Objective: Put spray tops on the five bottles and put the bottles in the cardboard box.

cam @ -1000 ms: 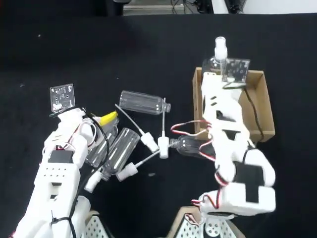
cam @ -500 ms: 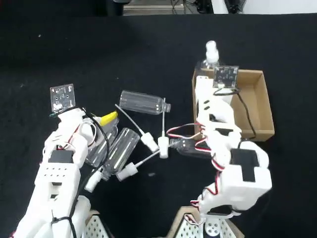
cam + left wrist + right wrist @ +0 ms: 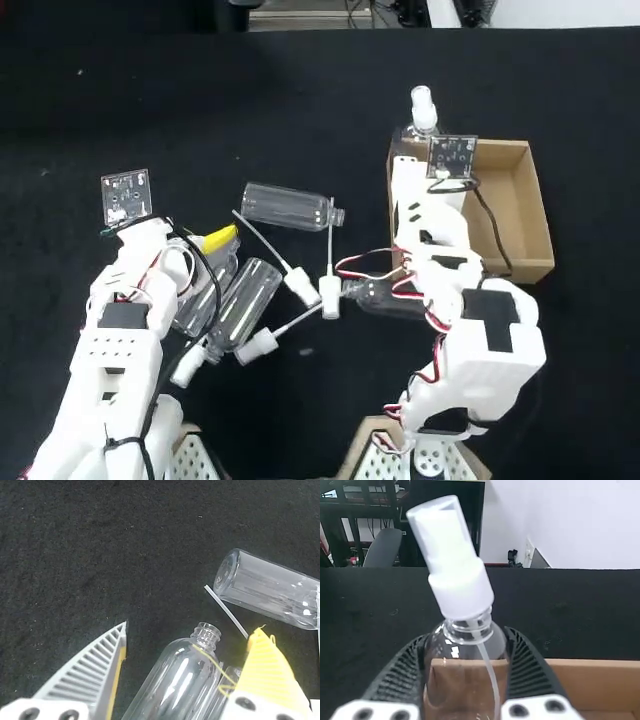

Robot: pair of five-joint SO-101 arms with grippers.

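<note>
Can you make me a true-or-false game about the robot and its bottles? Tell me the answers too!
1. The right hand holds a capped bottle with a white spray top on it. True.
2. The left hand is squeezed shut on a spray top. False: it is open around an uncapped bottle.
3. Every bottle is inside the cardboard box. False: a clear bottle and others lie on the black table.
4. A loose spray top lies on the table. True.
</note>
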